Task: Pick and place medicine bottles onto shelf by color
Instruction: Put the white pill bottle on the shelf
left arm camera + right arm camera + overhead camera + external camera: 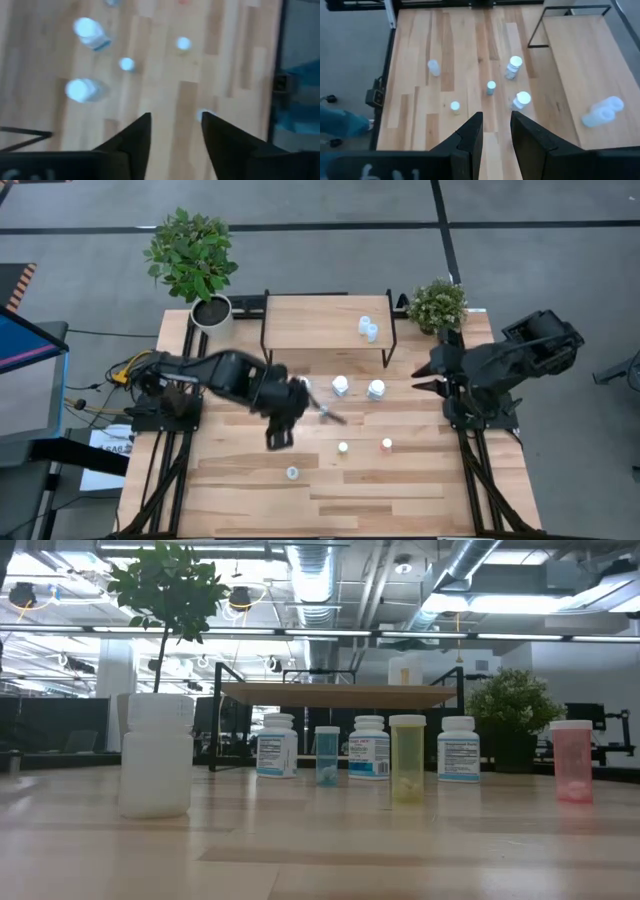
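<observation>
The shelf (320, 320) stands at the table's far side and carries two pale-blue bottles (368, 329) near its right end. Three white bottles (341, 385) (376, 389) stand on the table in front of it. Nearer are a yellowish small bottle (343, 447), a reddish one (387, 444) and a pale one (292, 472). My left gripper (330, 416) hovers over the table's middle, open and empty (175, 117), just near-left of the white bottles. My right gripper (425, 376) is open (496, 117) at the table's right side.
A tall potted plant (193, 260) stands at the shelf's left end and a small one (437, 304) at its right end. In the low view a row of bottles (368, 747) stands before the shelf (340, 695). Bare wood lies along the near edge (330, 510).
</observation>
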Available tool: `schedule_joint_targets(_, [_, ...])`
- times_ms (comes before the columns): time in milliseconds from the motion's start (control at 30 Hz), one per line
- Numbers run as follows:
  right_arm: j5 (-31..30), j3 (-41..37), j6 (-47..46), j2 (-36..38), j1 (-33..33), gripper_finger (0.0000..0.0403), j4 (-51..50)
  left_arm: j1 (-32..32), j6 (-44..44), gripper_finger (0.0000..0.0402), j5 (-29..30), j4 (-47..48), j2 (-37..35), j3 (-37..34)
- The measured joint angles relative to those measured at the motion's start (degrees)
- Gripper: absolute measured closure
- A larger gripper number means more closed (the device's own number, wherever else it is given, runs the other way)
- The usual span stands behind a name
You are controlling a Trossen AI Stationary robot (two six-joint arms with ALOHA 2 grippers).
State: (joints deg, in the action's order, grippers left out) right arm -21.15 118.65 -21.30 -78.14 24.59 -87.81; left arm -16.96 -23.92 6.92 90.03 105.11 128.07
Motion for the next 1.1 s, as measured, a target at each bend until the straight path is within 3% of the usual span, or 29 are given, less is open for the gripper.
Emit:
schedule_joint_targets(200, [0.13, 0.0, 4.45, 0.98, -2.0, 0.0281, -0.2, -6.44, -12.41, 0.0191, 3.05, -2.41, -0.17, -1.36])
schedule_joint_targets(333, [0.36, 0.04, 5.23, 2.97, -2.28, 0.0281, -2.33, -10.64, -23.15, 0.0188, 9.32, -6.43, 0.12, -7.64])
schedule_joint_targets(467, [1.07, 0.04, 4.78, 4.52, -2.07, 0.0281, -2.16, -13.85, -29.33, 0.0195, 6.69, -15.02, 0.08, -17.78])
schedule_joint_targets(667, [3.25, 0.04, 0.29, 6.57, -0.78, 0.0281, -2.23, -17.84, -30.62, 0.0201, 5.22, -27.22, 0.03, -29.01])
schedule_joint_targets(1100, [3.37, 0.04, -5.93, 6.59, 2.77, 0.0281, -2.21, -19.44, -28.88, 0.0201, 4.88, -40.1, 0.06, -47.17])
